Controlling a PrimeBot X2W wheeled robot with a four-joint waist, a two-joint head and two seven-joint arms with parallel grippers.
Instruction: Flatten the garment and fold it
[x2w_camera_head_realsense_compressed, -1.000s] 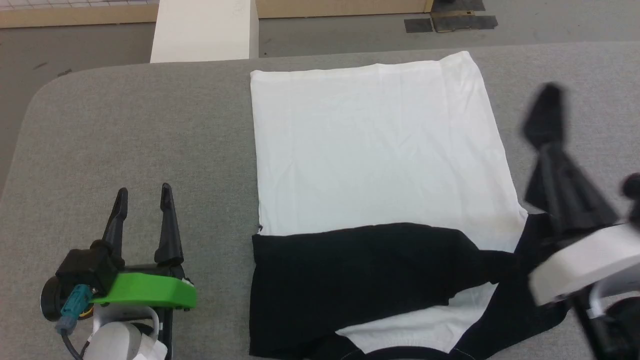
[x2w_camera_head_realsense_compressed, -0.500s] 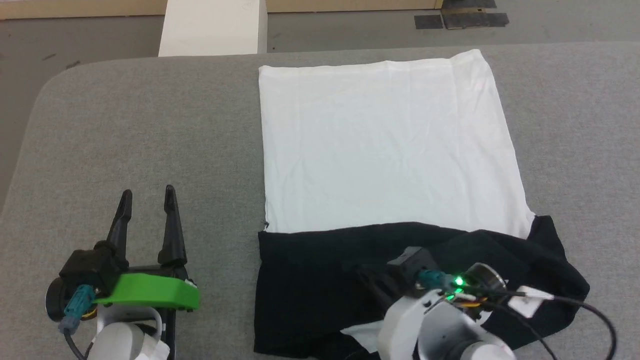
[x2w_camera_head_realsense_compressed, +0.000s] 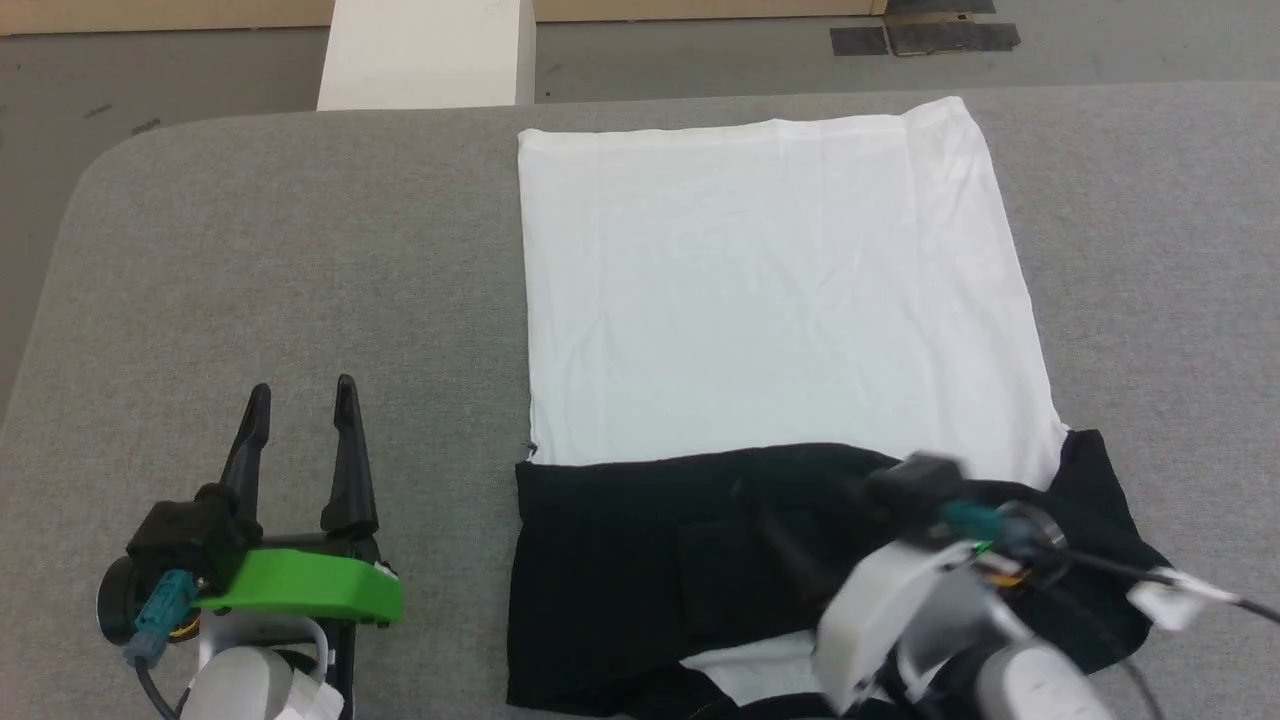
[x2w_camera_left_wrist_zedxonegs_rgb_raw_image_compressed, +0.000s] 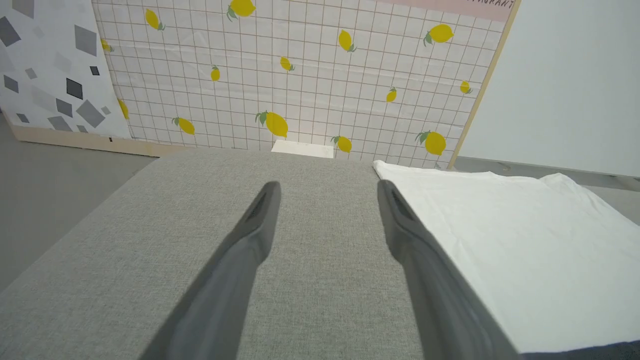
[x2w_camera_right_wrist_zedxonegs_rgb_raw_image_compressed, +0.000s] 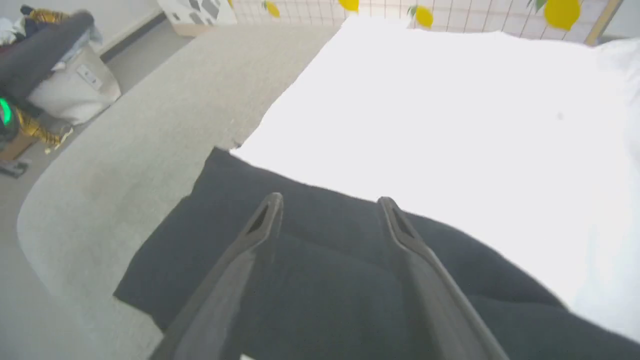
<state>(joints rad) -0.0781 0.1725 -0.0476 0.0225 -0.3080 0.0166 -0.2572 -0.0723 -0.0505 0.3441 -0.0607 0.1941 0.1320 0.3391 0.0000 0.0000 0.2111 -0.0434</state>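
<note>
At the near left, the left gripper (x2w_camera_head_realsense_compressed: 302, 388) sits over the bare grey table (x2w_camera_head_realsense_compressed: 250, 250), fingers apart and empty, seemingly parked clear of the cloth. The garment (x2w_camera_head_realsense_compressed: 770, 300) lies mid-table, its white body flat toward the far edge and its black part rumpled near. The right gripper (x2w_camera_right_wrist_zedxonegs_rgb_raw_image_compressed: 330, 200), fingers spread and holding nothing, hangs over that black part — likely to smooth it.

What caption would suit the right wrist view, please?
Open right gripper over black end of thin black-and-white T-shirt on grey table.
</note>
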